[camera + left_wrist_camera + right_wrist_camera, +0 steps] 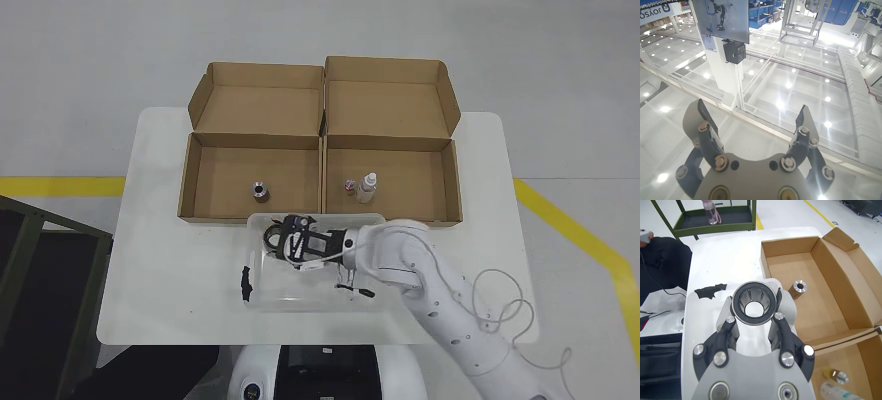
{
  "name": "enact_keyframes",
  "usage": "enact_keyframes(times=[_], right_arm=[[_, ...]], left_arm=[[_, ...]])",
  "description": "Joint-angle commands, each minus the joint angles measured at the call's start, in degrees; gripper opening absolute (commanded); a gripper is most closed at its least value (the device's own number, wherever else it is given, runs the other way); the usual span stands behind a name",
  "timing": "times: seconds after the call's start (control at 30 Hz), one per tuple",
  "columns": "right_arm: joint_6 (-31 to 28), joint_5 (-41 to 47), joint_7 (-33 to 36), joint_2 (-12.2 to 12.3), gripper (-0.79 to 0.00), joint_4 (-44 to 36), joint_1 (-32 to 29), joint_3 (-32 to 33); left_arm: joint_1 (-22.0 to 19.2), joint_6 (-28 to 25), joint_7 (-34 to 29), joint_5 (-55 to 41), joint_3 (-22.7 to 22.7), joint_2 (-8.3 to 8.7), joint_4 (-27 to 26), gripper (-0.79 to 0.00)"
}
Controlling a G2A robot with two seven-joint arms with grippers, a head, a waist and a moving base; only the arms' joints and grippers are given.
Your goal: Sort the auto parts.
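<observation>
White table (160, 250) with two open cardboard boxes side by side at the far edge and a clear plastic bin (300, 302) just in front of them, touching or nearly touching their near walls. Left box (215, 175) holds one short metal cylinder (799, 289), standing upright, with a hole in its top face. Right box (420, 180) holds a small metal part (837, 375) and a small clear bottle (836, 391), close together near the wall shared with the left box. A strip of black tape (710, 291) sits on the bin's rim at the left end. Green cart (715, 219) on the floor beyond the table, with a pink bottle on it.

Right gripper (754, 298) is inside the bin's outline, arm coming in across the bin's right end. The jaws are closed partway around a bearing sleeve (738, 311), a hollow metal tube with a dark end ring, one finger (780, 298) pressed on each side. The open bore faces the wrist camera. The sleeve sits over the bin's end nearest the left box; cannot tell if it touches the bin floor. The bin wall and the left box's near wall stand between the sleeve and the upright cylinder.

Left gripper (752, 113) points up at the ceiling, jaws spread wide, nothing between them.
</observation>
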Motion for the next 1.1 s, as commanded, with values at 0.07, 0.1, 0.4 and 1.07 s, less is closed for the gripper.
enact_keyframes(times=[0.07, 0.1, 0.4, 1.07], right_arm=[[1.78, 1.13, -0.92, -0.05, -0.785, -0.97, 0.15, 0.11], [2.37, 1.37, -1.29, -0.07, -0.785, -1.26, 0.17, 0.17], [5.28, 2.91, -4.94, -0.29, -0.785, -4.12, 1.82, 0.76], [8.74, 3.26, -11.72, 0.09, -0.785, -10.91, 2.84, 5.75]], left_arm=[[0.00, 0.00, 0.00, 0.00, 0.00, 0.00, 0.00, 0.000], [0.00, 0.00, 0.00, 0.00, 0.00, 0.00, 0.00, 0.000], [0.00, 0.00, 0.00, 0.00, 0.00, 0.00, 0.00, 0.000], [0.00, 0.00, 0.00, 0.00, 0.00, 0.00, 0.00, 0.000]])
